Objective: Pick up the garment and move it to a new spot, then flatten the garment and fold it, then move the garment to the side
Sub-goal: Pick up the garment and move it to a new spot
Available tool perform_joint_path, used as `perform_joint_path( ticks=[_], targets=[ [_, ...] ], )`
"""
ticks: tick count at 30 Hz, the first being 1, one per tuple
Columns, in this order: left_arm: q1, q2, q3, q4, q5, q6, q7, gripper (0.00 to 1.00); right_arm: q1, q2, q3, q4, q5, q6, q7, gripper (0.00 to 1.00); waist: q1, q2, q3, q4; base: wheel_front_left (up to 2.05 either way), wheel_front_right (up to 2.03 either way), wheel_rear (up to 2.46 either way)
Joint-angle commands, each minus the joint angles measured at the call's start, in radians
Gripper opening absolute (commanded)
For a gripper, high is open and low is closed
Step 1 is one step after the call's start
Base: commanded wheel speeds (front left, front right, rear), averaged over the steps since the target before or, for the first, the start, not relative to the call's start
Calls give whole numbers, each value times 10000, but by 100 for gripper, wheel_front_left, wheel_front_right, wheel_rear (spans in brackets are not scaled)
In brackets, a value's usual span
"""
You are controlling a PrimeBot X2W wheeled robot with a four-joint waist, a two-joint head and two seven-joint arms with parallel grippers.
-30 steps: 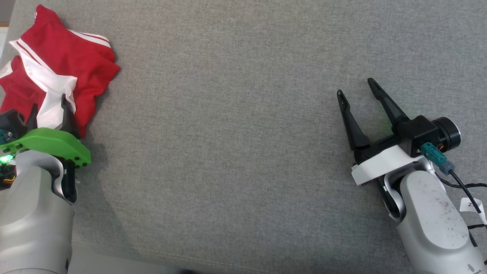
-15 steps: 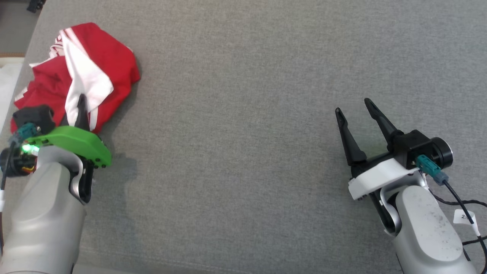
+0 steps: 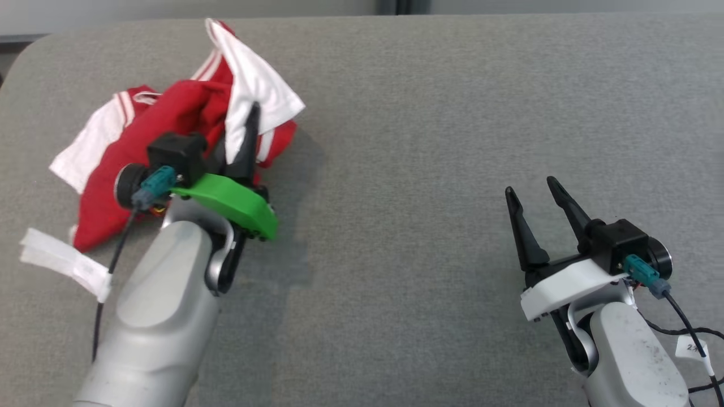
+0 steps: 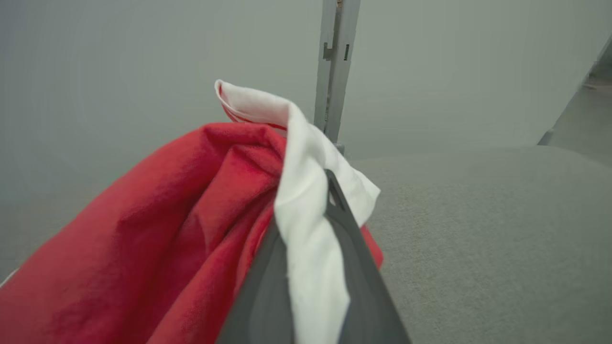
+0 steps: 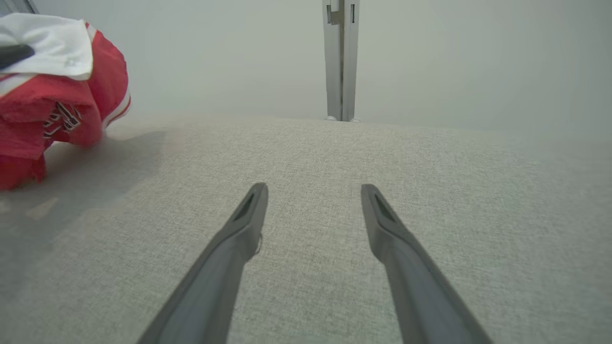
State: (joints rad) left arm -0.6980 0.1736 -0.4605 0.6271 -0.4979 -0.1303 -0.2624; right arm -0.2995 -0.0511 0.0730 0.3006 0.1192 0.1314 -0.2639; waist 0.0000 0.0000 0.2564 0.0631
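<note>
At the far left of the head view, a white paper tag (image 3: 62,260) on a black cable lies on the grey upholstered surface (image 3: 407,113). Just right of it, in the upper left of the frame, is the red-and-white garment (image 3: 181,107), bunched in a loose heap with its striped trim showing. The left gripper (image 3: 242,121), mounted behind a bright green wrist plate (image 3: 232,198), has its two dark fingers closed tight on a white fold (image 3: 254,85) of the garment. The fold stands up above the fingertips, while the red cloth hangs down to the left. The left wrist view shows the white cloth pinched between the fingers, with red fabric spilling to that frame's lower left. Bare grey fabric covers the middle of the head view. At the lower right, well apart from the garment, the right gripper (image 3: 531,187) has its fingers spread wide and holds nothing. Its wrist view looks along those parted fingers over bare surface, with the garment at the upper left and a vertical metal post (image 5: 340,57) against a pale wall at top centre.
</note>
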Motion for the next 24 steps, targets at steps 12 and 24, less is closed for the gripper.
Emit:
perform_joint_path(
  ticks=[12, 24],
  targets=[
    [-402, -1127, -2277, -93, -573, -2, -28, 0, 341, -10, 104, -116, 579, -15, -7, 100, 0, 0, -97, -2800, 0, 0, 0],
    [1028, -1191, -1928, -238, 5, 304, -30, 100, 651, -11, -152, -55, 564, -15, -7, 100, 0, 0, -536, -2516, 0, 0, 0]
  ],
)
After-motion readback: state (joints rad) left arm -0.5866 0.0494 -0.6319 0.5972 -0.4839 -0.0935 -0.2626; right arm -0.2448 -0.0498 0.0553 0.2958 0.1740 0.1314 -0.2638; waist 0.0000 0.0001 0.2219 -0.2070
